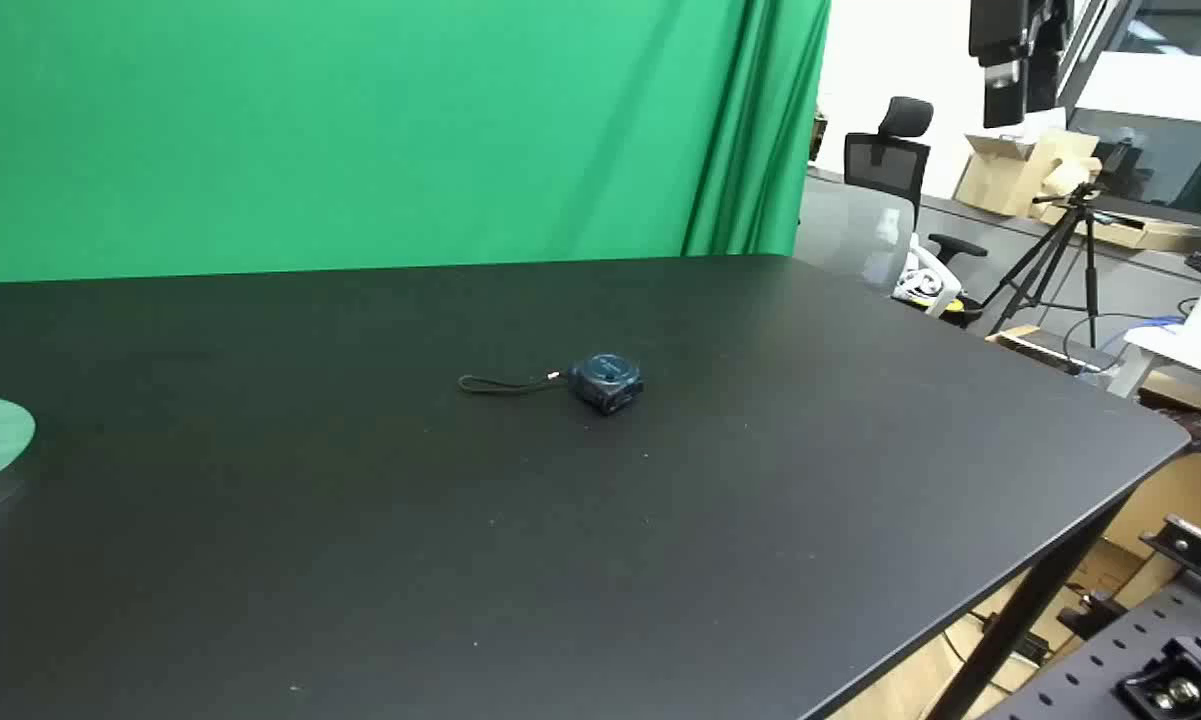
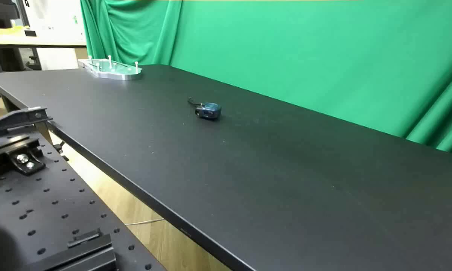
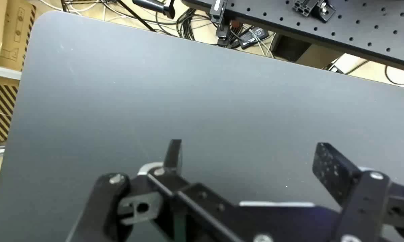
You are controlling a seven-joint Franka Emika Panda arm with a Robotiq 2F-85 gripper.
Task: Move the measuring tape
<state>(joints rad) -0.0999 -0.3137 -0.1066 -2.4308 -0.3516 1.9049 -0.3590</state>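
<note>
Dark blue measuring tape [image 1: 608,382], one, is lying on the black table [image 1: 720,560], looped strap [image 1: 532,387] trailing to one side, well apart from the pale green panel [image 2: 124,70]; I am finding the tape's case marks too small to read. Tool [image 3: 249,151], one: fingers [image 3: 333,171] are standing wide apart, table surface showing between. Striped cardboard [image 3: 10,42], beyond the table edge, is bearing printed symbols, likewise illegible.

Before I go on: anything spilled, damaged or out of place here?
Nothing on the table looks spilled or damaged; the measuring tape lies there, its looped strap trailing from one side. What does look untidy, in the wrist view, is the tangle of cables beyond the table's edge, bunched and crossing.
</note>
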